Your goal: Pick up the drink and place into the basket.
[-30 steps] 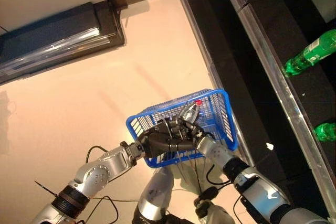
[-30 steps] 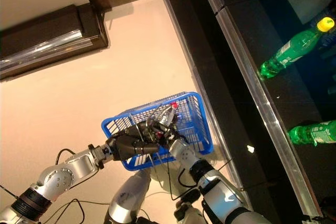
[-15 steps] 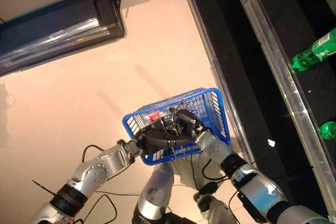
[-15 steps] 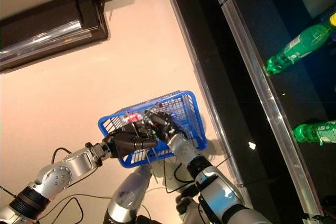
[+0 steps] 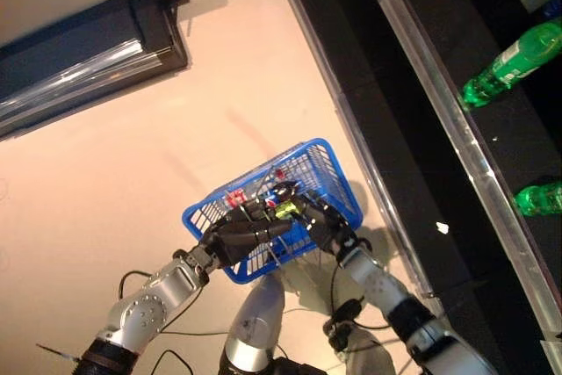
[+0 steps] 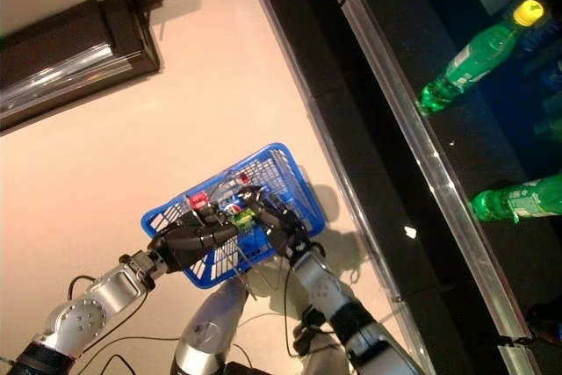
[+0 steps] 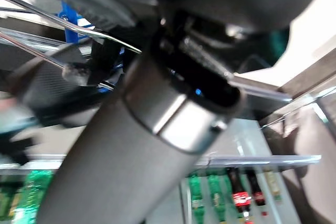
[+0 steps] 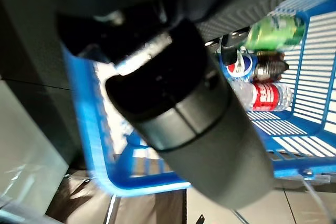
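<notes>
The blue basket (image 5: 307, 149) hangs in front of me above the pale floor. My left hand (image 5: 241, 233) is shut on its thin wire handles. Drinks lie inside it: a clear bottle with a red label (image 5: 235, 199) and a blue and green pair (image 5: 283, 209). The right wrist view shows them too, the red-labelled bottle (image 8: 268, 95) beside a green drink (image 8: 273, 27), inside the basket's blue wall (image 8: 79, 93). My right hand (image 5: 320, 219) is at the basket's near right rim, fingers relaxed and holding nothing.
A long dark shelf with a metal edge (image 5: 421, 68) runs along the right, with green bottles (image 5: 505, 63) standing on it. A dark low cabinet (image 5: 79, 59) stands at the upper left. More bottles (image 7: 231, 203) stand on a shelf in the left wrist view.
My right hand carried a drink over the basket, lowered it in, let go and drew back to the near rim. The camera has shifted as well.
</notes>
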You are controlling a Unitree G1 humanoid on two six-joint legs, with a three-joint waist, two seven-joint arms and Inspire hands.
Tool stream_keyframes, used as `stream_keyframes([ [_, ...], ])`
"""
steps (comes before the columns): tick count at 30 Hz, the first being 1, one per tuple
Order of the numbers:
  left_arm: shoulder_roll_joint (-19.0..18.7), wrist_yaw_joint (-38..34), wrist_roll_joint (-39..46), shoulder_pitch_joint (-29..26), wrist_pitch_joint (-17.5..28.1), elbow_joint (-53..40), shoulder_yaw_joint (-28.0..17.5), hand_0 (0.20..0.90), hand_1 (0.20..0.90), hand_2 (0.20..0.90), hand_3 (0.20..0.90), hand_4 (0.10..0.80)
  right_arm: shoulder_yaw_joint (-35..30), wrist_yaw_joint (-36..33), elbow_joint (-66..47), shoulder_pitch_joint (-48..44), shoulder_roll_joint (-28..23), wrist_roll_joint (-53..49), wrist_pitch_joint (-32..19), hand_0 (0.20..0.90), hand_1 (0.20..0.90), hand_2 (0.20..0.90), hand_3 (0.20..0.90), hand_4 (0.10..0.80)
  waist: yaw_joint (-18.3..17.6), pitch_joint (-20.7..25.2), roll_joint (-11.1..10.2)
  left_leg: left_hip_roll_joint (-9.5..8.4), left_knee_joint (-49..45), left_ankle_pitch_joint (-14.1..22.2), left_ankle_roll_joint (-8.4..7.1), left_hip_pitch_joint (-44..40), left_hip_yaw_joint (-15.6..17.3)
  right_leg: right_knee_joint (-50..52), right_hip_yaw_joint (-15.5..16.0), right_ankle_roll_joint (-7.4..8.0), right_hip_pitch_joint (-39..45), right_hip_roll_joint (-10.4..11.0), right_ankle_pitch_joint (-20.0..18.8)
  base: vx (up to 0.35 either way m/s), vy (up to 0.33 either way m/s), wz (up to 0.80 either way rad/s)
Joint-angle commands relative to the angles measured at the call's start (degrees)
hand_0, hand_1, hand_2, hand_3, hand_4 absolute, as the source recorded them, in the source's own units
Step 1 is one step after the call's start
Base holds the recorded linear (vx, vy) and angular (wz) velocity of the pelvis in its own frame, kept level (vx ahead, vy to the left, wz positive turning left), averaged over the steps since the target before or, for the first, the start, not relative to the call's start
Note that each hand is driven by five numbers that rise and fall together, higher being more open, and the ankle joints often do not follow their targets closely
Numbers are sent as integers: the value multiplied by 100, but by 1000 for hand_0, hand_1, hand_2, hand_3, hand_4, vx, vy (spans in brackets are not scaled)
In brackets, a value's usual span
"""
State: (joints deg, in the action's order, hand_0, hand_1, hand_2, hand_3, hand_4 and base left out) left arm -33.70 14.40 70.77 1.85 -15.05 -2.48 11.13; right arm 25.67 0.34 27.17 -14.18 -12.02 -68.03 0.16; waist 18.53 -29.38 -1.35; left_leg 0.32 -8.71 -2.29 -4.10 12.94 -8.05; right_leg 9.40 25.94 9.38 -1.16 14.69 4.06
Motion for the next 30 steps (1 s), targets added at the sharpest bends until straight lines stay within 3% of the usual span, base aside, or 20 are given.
stream_keyframes([
  [1, 1036, 1194, 721, 265, 778, -1657, 220, 300, 300, 300, 200, 100, 82, 878, -701, 620, -158, 548, -87, 900, 900, 900, 900, 800, -247, 784, -24, 161, 191, 119, 255, -332, 585, -179, -478, -62, -297, -151, -644, 8, -71, -28],
  [8, 1290, 678, 292, 697, 1508, -502, -133, 300, 300, 300, 200, 100, -216, 1383, -985, 1549, -277, 781, 169, 900, 900, 900, 900, 800, -658, 1219, -155, 353, 450, 85, 183, -734, 857, -352, -795, -53, -122, -236, -642, 19, -32, -22],
  [16, 1726, 40, -300, 944, 2278, 1147, -431, 300, 300, 300, 200, 100, -587, 1447, -638, 2185, -301, 1355, 282, 900, 900, 900, 900, 800, -1083, 1802, -138, 551, 842, 47, 90, -1277, 1321, -687, -1168, -5, 137, -233, -718, 47, 24, -32],
  [19, 1889, -30, -434, 931, 2513, 2542, -720, 300, 300, 300, 200, 100, -954, 1212, 232, 2344, -263, 2232, 185, 900, 900, 900, 900, 800, -1299, 2091, -137, 638, 1068, 37, 35, -1557, 1578, -872, -1309, 10, 308, -248, -751, 57, -7, -35],
  [30, 2194, -748, -1316, 395, 2609, 6241, -1463, 300, 300, 300, 200, 100, -1815, 525, 3935, 2092, -84, 3856, -417, 900, 900, 900, 900, 800, -1612, 2526, -56, 711, 1371, 115, -50, -1929, 1895, -1275, -1437, 73, 622, -251, -850, 44, -17, -15],
])
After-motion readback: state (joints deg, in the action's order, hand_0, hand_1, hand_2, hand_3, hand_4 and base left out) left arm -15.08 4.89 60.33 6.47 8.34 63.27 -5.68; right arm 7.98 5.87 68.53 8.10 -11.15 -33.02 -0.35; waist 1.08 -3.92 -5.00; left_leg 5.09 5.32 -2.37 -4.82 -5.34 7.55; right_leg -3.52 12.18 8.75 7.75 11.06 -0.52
